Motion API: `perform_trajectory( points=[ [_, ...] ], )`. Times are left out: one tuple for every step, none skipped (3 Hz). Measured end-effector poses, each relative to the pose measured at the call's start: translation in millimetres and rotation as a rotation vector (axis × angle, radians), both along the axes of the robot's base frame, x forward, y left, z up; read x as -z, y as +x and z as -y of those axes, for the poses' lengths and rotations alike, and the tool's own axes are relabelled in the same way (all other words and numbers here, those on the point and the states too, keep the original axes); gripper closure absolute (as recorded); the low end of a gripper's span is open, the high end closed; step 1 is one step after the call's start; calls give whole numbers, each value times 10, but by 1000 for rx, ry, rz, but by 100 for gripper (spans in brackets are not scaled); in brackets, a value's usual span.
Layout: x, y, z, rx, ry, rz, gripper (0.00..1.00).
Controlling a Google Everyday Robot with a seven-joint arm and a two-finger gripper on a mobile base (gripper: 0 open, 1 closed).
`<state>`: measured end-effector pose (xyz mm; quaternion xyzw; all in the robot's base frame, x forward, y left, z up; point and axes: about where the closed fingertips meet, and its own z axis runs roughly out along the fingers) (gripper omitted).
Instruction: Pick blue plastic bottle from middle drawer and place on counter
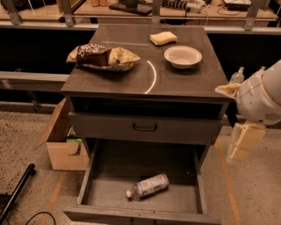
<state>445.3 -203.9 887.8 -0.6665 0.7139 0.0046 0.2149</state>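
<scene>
Blue plastic bottle (147,186), white-capped, lies on its side in the open grey middle drawer (180,200); its label is unreadable. On the dark grey bench top (131,81): crumpled snack bag (103,57) at the left edge, white bowl (183,56) near the right. Off the right edge hangs the pale pincer (246,140); its fingers are spread apart.

Robotics test lab: workbenches (131,12) carrying cables (186,5) and equipment run behind a grey cabinet (145,127), orange tape lines (226,176) mark the speckled floor (26,140), and a robot gripper (243,141) hangs beside the cabinet's right side.
</scene>
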Motion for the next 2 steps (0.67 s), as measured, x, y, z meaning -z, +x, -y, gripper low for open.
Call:
perform_trajectory(
  points=[
    [530, 30, -176, -138, 24, 49, 0],
    [992, 34, -310, -280, 35, 66, 0]
  ],
)
